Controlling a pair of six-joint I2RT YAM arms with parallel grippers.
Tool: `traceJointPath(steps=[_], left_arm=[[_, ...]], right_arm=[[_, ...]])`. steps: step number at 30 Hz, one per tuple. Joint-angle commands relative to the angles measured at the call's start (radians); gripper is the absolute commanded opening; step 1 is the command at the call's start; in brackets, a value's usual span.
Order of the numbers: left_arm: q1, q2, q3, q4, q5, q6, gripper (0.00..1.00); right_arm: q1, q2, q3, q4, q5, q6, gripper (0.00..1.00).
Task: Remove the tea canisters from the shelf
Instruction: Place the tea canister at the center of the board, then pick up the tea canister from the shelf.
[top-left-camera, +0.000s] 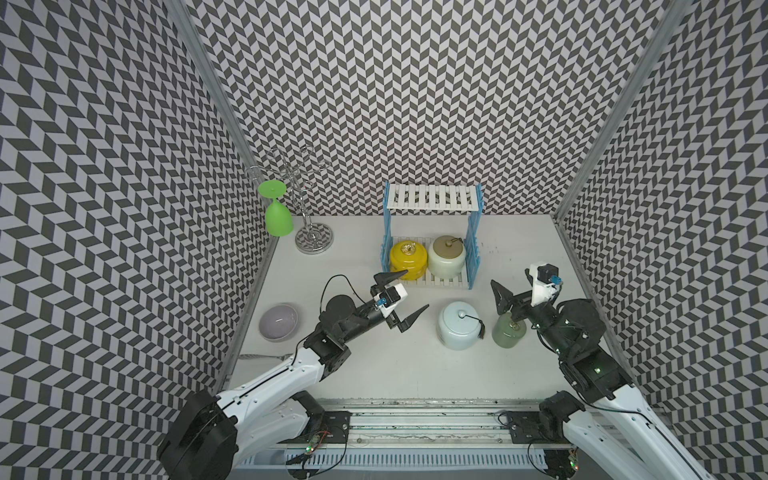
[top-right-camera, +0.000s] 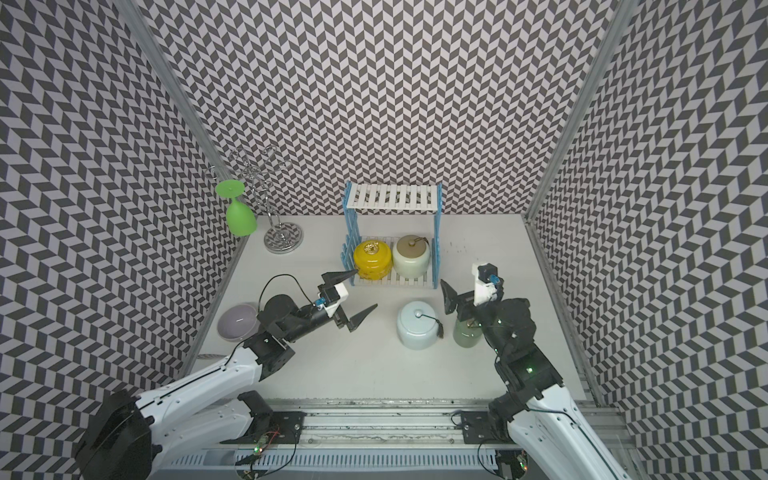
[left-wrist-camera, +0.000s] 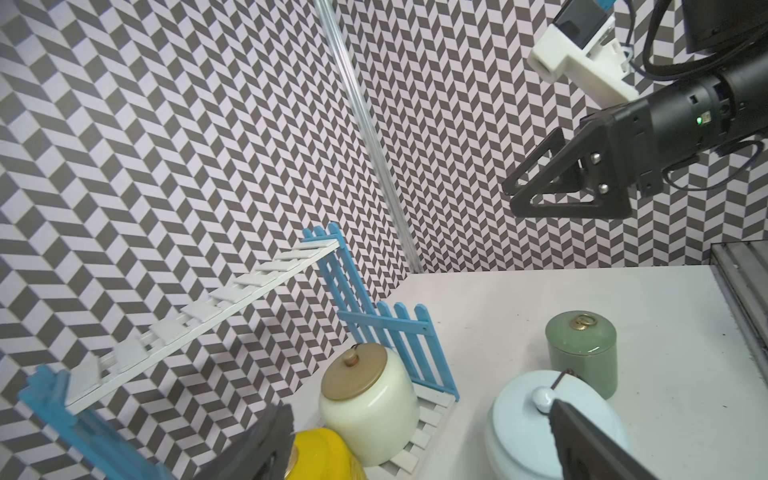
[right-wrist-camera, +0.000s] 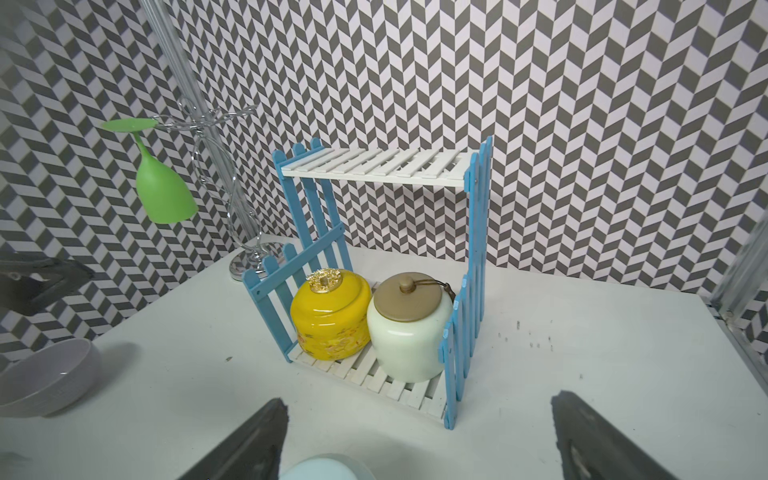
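Yellow canister (top-left-camera: 408, 258), cream canister (top-left-camera: 446, 257) on shelf (top-left-camera: 432, 196) (left end effector (top-left-camera: 417, 289), right end effector (right-wrist-camera: 419, 398) agape)

Two canisters (top-left-camera: 408, 261) stand side by side on the lower board of the shelf (top-left-camera: 432, 202); two other canisters (top-left-camera: 458, 328) stand on the table (top-left-camera: 374, 374) before it, a bowl (top-left-camera: 278, 322) far left.

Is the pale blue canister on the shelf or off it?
Off: the blue canister stands on the table in front of the shelf, lid on.
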Motion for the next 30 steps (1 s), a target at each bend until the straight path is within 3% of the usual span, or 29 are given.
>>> traceJointPath(steps=[1, 20, 30], left_arm=[[0.062, -0.072, -0.009, -0.116, 0.027, -0.006, 1.00], [0.505, -0.432, -0.082, -0.395, -0.047, -0.184, 1.00], [0.588, -0.495, -0.102, -0.401, -0.112, -0.219, 1.00]], right_arm=[[0.012, 0.055, 0.046, 0.115, -0.046, 0.041, 1.00], [0.082, 0.358, 0.069, 0.393, 0.024, 0.070, 1.00], [0.097, 0.569, 0.120, 0.516, 0.062, 0.096, 1.00]])
